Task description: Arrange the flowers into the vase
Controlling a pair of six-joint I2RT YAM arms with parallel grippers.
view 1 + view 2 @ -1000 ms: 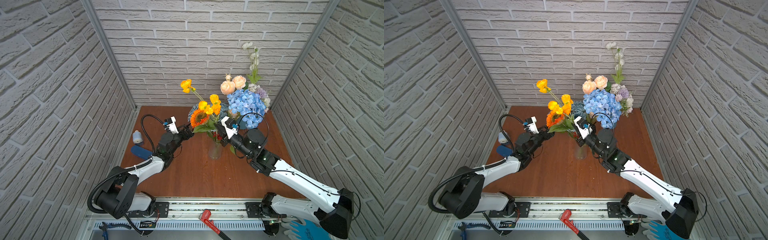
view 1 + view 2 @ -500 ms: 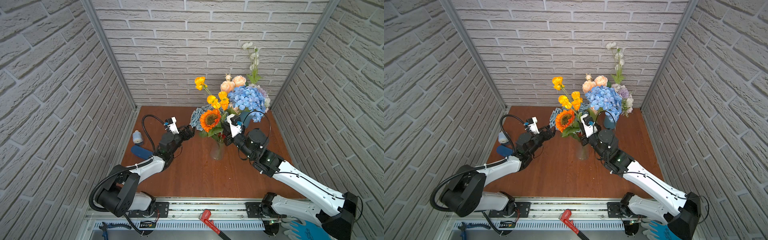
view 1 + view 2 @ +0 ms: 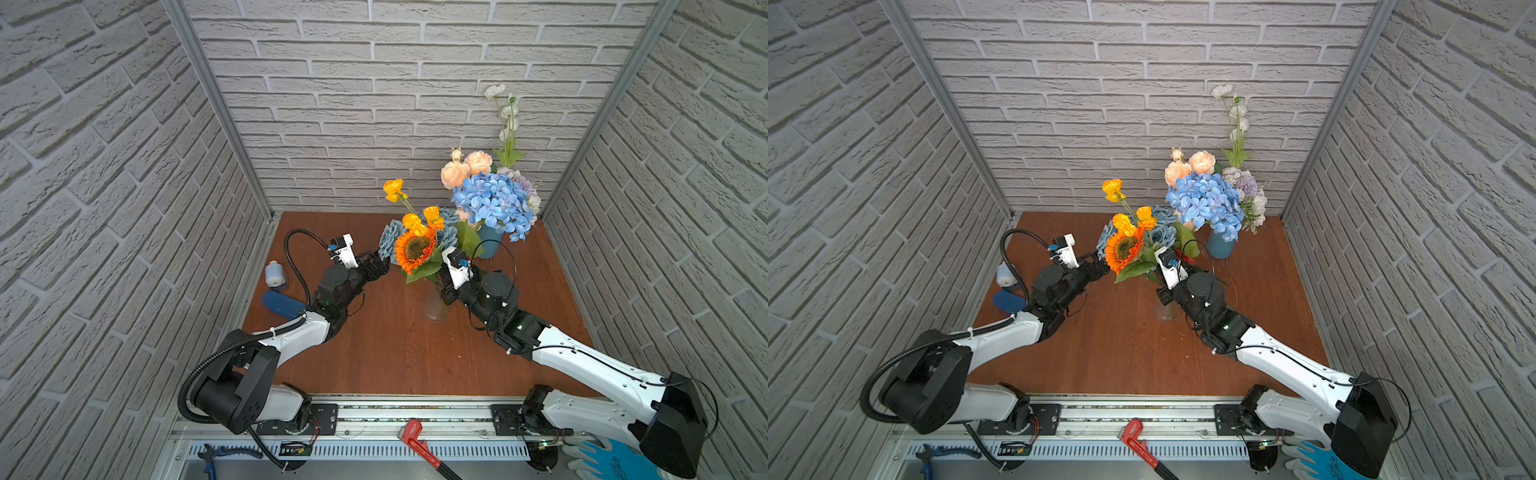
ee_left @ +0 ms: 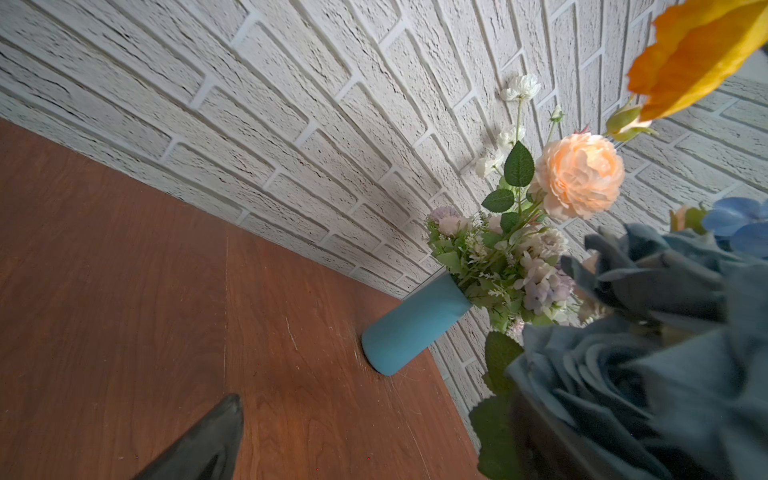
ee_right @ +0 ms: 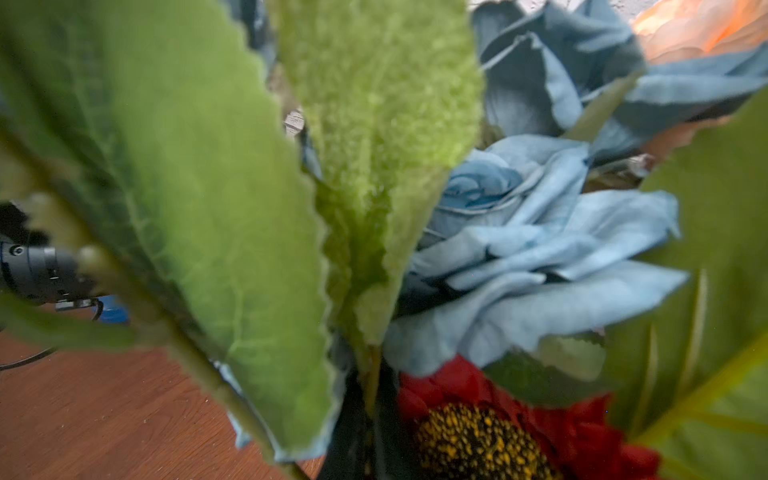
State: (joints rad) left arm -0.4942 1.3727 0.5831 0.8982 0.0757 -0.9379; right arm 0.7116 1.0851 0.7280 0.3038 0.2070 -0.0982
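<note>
A clear glass vase (image 3: 435, 306) (image 3: 1166, 311) stands mid-table. It holds flowers: an orange sunflower (image 3: 415, 248) (image 3: 1123, 248), yellow-orange blooms (image 3: 393, 189) and dusty-blue roses (image 3: 390, 243) (image 5: 519, 232). A red sunflower (image 5: 478, 440) sits low among them. My right gripper (image 3: 443, 290) (image 5: 368, 415) is shut on the green stem of the sunflower bunch just above the vase mouth. My left gripper (image 3: 380, 266) (image 4: 374, 415) stands open left of the bunch, empty, with one finger against a blue rose (image 4: 623, 395).
A blue vase (image 3: 489, 243) (image 4: 411, 328) at the back right holds blue hydrangea (image 3: 494, 203), peach roses (image 3: 465, 168), lilac clusters and tall white buds (image 3: 505, 112). A small roll (image 3: 275, 274) and a blue oblong thing (image 3: 282, 303) lie by the left wall.
The orange sunflower bunch in my right gripper has swung right from its leftward tilt and come down lower over the glass vase. The left arm has hardly moved.
</note>
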